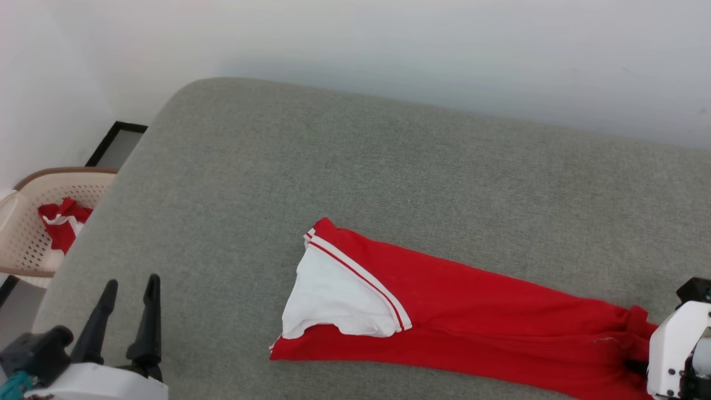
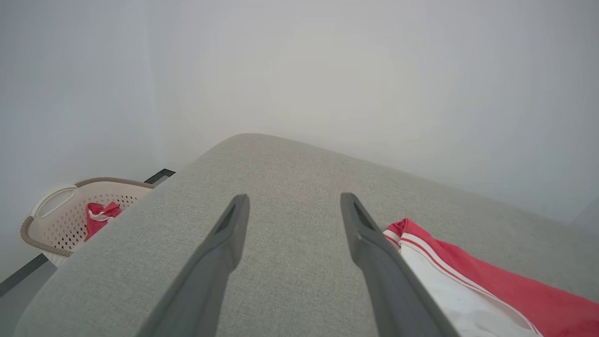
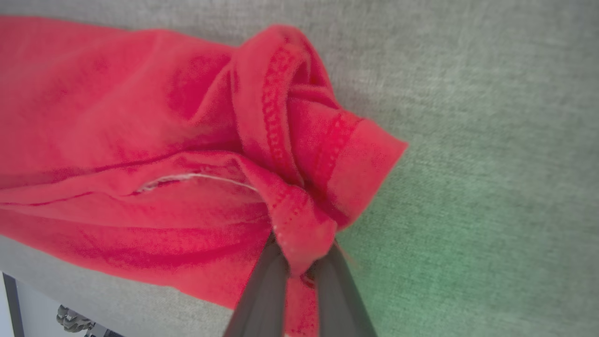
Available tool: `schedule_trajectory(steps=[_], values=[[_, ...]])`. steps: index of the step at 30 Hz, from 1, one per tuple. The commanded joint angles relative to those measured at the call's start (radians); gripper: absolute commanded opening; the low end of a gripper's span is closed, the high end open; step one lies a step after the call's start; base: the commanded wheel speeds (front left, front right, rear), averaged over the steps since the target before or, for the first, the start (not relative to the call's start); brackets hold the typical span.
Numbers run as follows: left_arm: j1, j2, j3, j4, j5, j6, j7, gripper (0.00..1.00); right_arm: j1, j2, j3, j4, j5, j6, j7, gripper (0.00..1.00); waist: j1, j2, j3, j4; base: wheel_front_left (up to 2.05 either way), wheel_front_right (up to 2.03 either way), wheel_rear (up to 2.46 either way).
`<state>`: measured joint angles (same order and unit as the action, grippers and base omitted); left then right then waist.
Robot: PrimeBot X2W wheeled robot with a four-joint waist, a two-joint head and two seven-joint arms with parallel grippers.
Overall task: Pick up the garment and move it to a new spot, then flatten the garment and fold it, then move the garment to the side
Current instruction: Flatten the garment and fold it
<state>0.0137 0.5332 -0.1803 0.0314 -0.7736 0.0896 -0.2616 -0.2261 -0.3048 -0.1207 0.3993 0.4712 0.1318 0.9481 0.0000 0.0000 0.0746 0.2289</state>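
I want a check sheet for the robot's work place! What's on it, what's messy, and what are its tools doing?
surface: grey padded top, with the shirt on it.
job's things: red shirt lying in a long strip, white sleeve on top, hem bunched.
clutter: basket beside the top, red-and-white cloth in it.
tools: left tool open, holding nothing; right tool shut on the hem.
cables: teal bit by the left tool's base, maybe a cable.
surroundings: pale wall; dark frame by the basket.
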Motion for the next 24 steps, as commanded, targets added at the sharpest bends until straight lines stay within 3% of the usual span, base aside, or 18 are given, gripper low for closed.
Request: schedule_trajectory(steps=[1, 14, 20, 24], values=[[0.017, -0.017, 0.016, 0.006, 0.020, -0.016, -0.004, 1.00, -0.006, -0.015, -0.004, 0.017, 0.001, -0.003, -0.021, 0.00, 0.0000, 0.0000, 0.001, -0.009, 0.00, 0.00, 0.00], [0.018, -0.076, 0.079, 0.029, 0.090, -0.089, -0.004, 1.00, -0.049, -0.145, -0.108, 0.074, -0.043, -0.002, -0.076, 0.00, 0.0000, 0.0000, 0.013, -0.069, 0.00, 0.00, 0.00], [0.011, -0.088, 0.094, 0.034, 0.103, -0.100, -0.004, 1.00, -0.068, -0.170, -0.103, 0.081, -0.055, -0.002, -0.076, 0.00, 0.0000, 0.0000, 0.015, -0.090, 0.00, 0.00, 0.00], [0.017, -0.089, 0.103, 0.035, 0.112, -0.107, -0.004, 1.00, -0.059, -0.154, -0.062, 0.006, -0.011, -0.002, -0.054, 0.00, 0.0000, 0.0000, 0.013, -0.104, 0.00, 0.00, 0.00]])
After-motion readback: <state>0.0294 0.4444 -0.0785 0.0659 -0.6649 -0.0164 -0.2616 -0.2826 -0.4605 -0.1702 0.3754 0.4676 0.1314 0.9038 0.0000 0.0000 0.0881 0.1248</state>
